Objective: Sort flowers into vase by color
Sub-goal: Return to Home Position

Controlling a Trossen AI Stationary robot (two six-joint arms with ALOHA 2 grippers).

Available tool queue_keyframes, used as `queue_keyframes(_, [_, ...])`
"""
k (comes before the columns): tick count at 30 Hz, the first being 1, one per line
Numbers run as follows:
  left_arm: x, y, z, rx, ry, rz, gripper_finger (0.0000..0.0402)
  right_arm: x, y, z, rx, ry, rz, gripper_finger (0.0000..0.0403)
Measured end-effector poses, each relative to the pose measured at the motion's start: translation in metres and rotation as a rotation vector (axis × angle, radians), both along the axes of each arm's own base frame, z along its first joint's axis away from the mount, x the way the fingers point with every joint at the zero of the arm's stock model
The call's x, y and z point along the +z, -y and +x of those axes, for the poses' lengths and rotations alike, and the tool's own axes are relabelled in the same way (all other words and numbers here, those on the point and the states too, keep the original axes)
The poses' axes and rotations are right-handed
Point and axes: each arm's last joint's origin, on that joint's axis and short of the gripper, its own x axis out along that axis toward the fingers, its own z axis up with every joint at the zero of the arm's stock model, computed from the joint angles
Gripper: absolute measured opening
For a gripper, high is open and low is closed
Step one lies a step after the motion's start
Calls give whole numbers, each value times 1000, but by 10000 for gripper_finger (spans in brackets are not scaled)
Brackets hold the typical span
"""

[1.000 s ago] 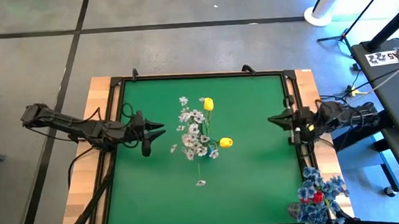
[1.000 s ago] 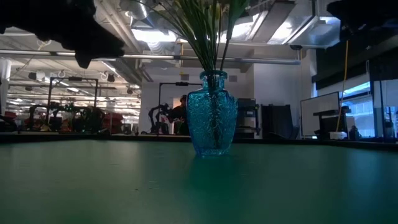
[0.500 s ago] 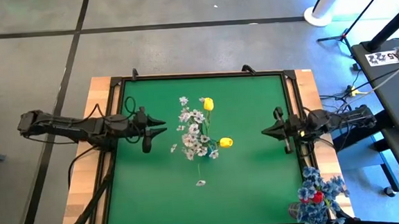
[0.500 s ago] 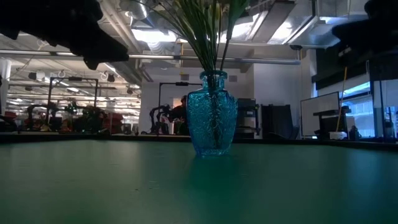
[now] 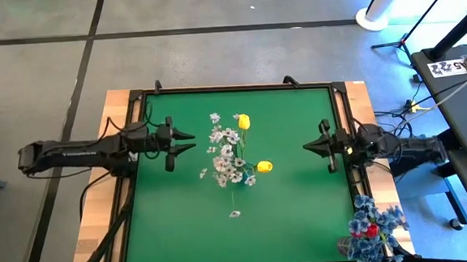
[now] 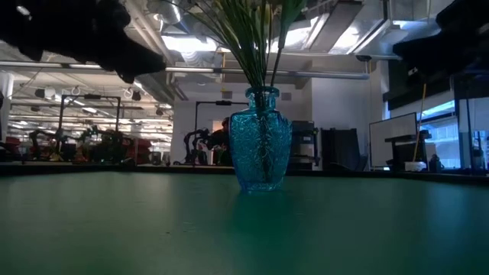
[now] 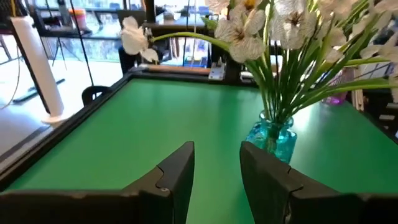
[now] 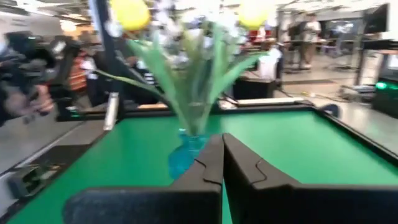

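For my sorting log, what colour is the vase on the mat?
Teal-blue glass vase, clearest in the low view.

The vase [image 6: 260, 141] of flowers [image 5: 229, 157] stands on the table [image 5: 304, 216] between left hand [image 5: 189, 142] and right hand [image 5: 307, 147].

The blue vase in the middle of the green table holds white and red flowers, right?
Not red: the blue vase in the middle of the green table holds white flowers and yellow flowers, as the high view shows.
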Motion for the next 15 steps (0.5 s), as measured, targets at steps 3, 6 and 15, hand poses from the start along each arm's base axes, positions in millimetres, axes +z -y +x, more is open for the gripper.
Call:
queue_keyframes(3, [-13, -4, -4, -17, 76, 12, 125, -2, 9, 0, -63, -15, -1, 1])
queue_keyframes(6, [-30, -3, -10, -33, 128, 47, 125, -6, 15, -1, -99, -27, 16, 1])
queue_keyframes(15, [-44, 6, -21, -65, 196, 0, 125, -16, 14, -3, -105, -121, 35, 1])
